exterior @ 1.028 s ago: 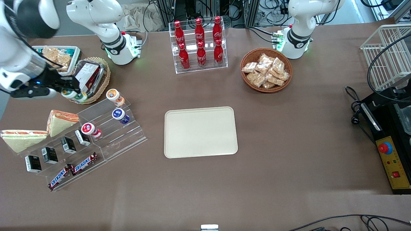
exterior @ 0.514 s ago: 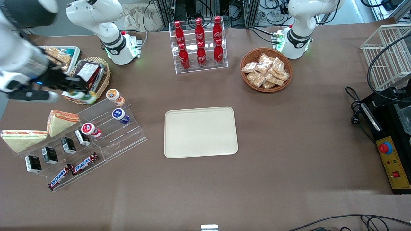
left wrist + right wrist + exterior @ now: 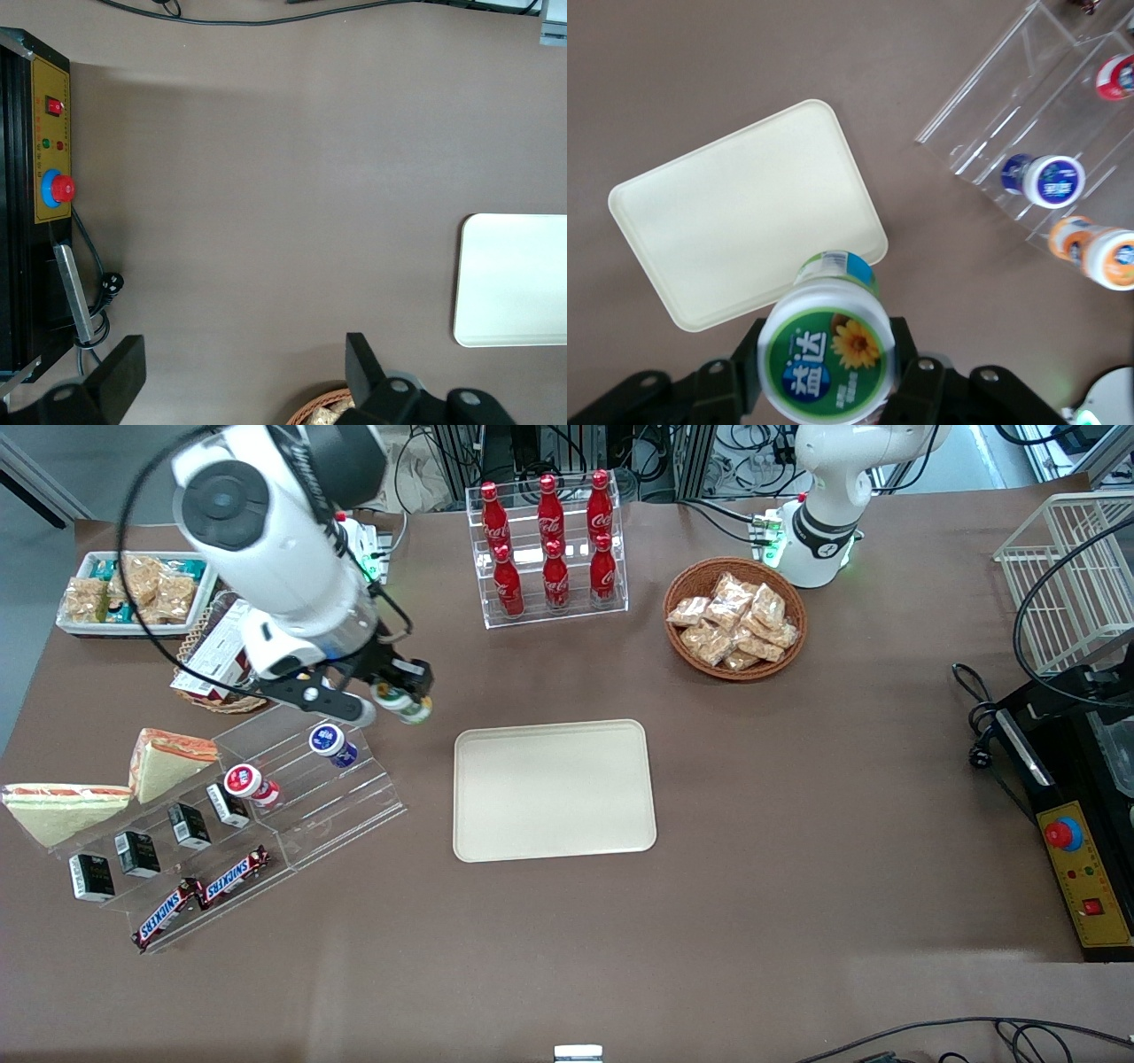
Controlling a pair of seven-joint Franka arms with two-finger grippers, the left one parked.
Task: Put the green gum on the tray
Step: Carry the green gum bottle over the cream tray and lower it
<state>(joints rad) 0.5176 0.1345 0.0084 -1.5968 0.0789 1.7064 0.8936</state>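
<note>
six cola bottles [image 3: 549, 540], four gum bottles [image 3: 332, 744], two sandwiches [image 3: 168, 760], one tray [image 3: 554, 790].

Changes logged: gripper [image 3: 400, 696] relocated from above the wicker basket of boxed goods [image 3: 213, 666] at the working arm's end of the table to a position in the air just beside the tray [image 3: 554, 790], near the corner closest to the acrylic display stand; green gum [image 3: 403, 704] carried along, clamped between the fingers [image 3: 914, 372] with its lid [image 3: 826, 357] facing the wrist camera; orange-lidded bottle on the stand now hidden under the arm in the front view; white dish of snack packets [image 3: 133, 593] now fully uncovered
</note>
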